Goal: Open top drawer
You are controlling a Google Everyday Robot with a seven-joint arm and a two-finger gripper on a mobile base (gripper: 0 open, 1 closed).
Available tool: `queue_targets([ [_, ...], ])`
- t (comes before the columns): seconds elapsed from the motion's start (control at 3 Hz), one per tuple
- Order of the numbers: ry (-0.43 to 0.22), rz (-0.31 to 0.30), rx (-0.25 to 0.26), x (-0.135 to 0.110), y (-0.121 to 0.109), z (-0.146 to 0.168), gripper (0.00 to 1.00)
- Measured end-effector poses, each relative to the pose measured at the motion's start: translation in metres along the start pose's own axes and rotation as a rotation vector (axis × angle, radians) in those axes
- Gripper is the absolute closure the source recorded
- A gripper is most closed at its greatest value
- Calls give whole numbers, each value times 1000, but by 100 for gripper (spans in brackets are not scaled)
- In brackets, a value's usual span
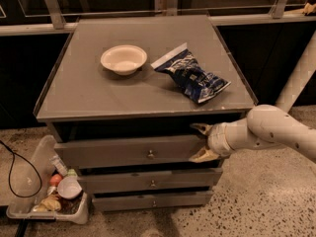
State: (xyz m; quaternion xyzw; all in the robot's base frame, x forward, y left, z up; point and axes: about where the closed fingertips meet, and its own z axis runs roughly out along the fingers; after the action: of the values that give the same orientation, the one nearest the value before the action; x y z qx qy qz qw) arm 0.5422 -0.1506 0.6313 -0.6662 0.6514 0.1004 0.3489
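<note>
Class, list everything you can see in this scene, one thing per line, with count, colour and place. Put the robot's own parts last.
cabinet: one, grey, centre of view
bowl: one, cream, on the cabinet top, left of centre
snack bag: one, blue and white, on the cabinet top, right of the bowl
top drawer: one, grey, just under the cabinet top
lower drawers: two, grey, below the top drawer
bin: one, clear plastic, on the floor left of the cabinet, holding small items
cable: one, black, floor at far left
arm: one, white, reaching in from the right
gripper: one, tan, half open, at the top drawer's right end
</note>
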Motion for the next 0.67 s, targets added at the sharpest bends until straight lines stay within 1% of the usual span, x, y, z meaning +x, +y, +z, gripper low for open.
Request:
queue_targets([
  [0.67,0,0,0,-6,-5,-7,87],
])
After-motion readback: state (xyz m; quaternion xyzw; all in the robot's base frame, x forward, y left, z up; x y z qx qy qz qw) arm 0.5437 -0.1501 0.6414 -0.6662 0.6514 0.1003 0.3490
